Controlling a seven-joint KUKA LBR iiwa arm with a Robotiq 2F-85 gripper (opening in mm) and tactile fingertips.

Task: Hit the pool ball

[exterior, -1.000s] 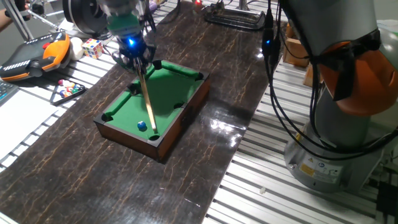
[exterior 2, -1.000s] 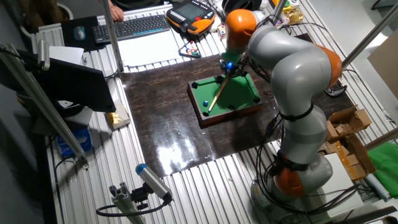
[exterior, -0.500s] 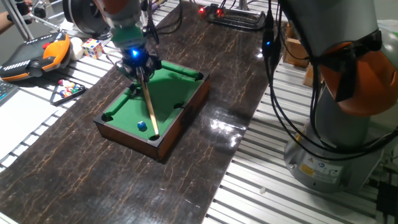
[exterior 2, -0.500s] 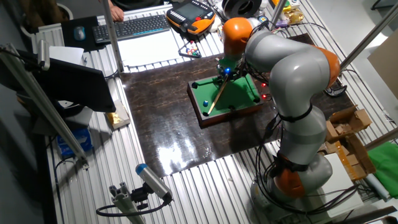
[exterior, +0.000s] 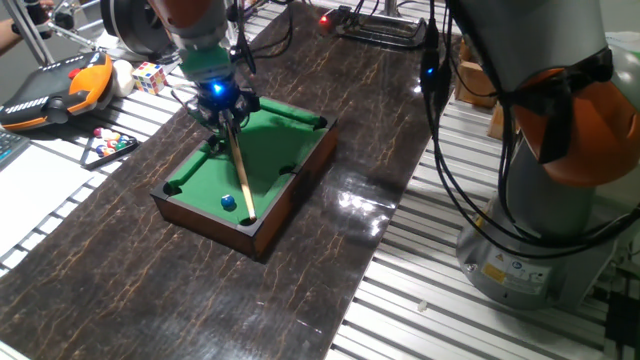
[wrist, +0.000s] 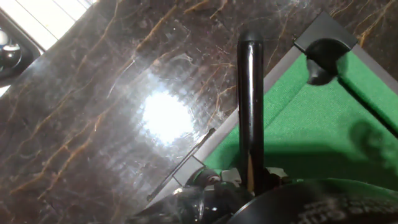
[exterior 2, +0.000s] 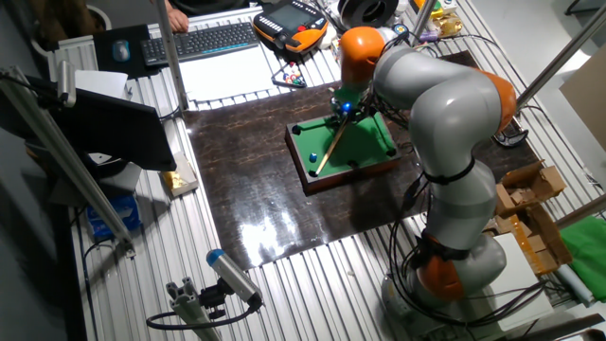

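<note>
The pool ball sits on the green felt near the front end of the miniature pool table, close to a corner pocket. Just beside it to the right lies the tip of a thin wooden cue — slanted down so its point meets the felt at ball height. The pincer is clamped partway along the cue, over the far rail. All this rests on the dark marbled table; the ball looks unstruck.
</note>
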